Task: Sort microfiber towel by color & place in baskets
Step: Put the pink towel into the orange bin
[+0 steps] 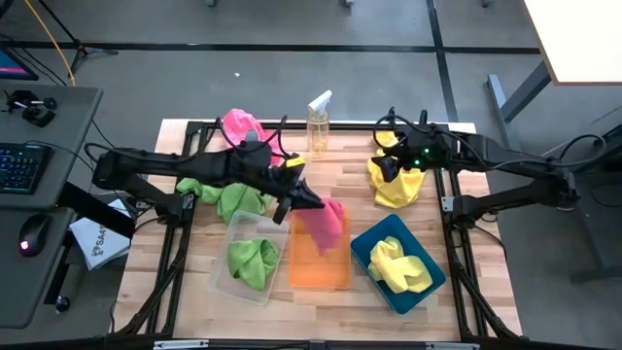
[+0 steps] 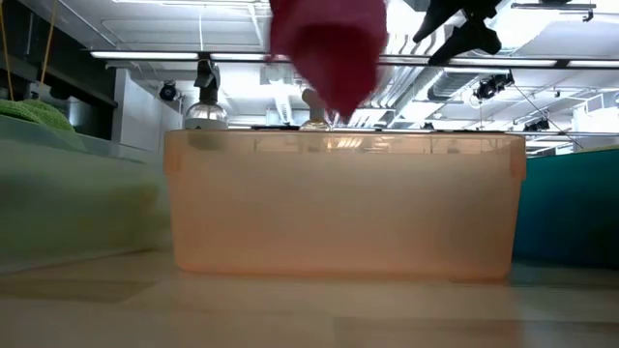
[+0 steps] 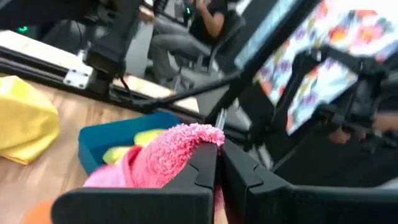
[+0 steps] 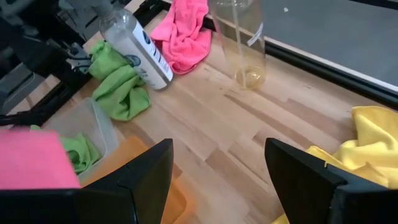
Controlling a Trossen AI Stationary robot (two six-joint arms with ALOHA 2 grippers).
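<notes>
My left gripper point(image 1: 309, 201) is shut on a pink towel point(image 1: 330, 226) above the orange basket point(image 1: 319, 261). In the low view the towel point(image 2: 329, 43) hangs over that basket point(image 2: 343, 203). My right gripper point(image 1: 389, 167) is open and hovers over a yellow towel point(image 1: 397, 187) lying on the table; its fingers touch nothing. The clear basket point(image 1: 225, 277) holds a green towel point(image 1: 251, 259). Another yellow towel point(image 1: 398, 264) sits in the teal basket point(image 1: 364, 251). A second pink towel point(image 1: 241, 124) and a loose green towel point(image 1: 231, 196) lie on the table. My left gripper pinches a bunched upper part of the pink towel point(image 3: 199, 138) between its two shut fingers point(image 3: 205, 163). The rest hangs slack below the fingers. Its lower end point(image 2: 334, 104) is clear of the orange basket's rim.
An upright clear spray bottle point(image 1: 319, 122) stands at the table's far edge, and a second bottle point(image 4: 137, 50) stands upright by the loose green towel. The three baskets sit side by side near the table's near edge. Bare wood point(image 1: 345, 175) shows between the arms.
</notes>
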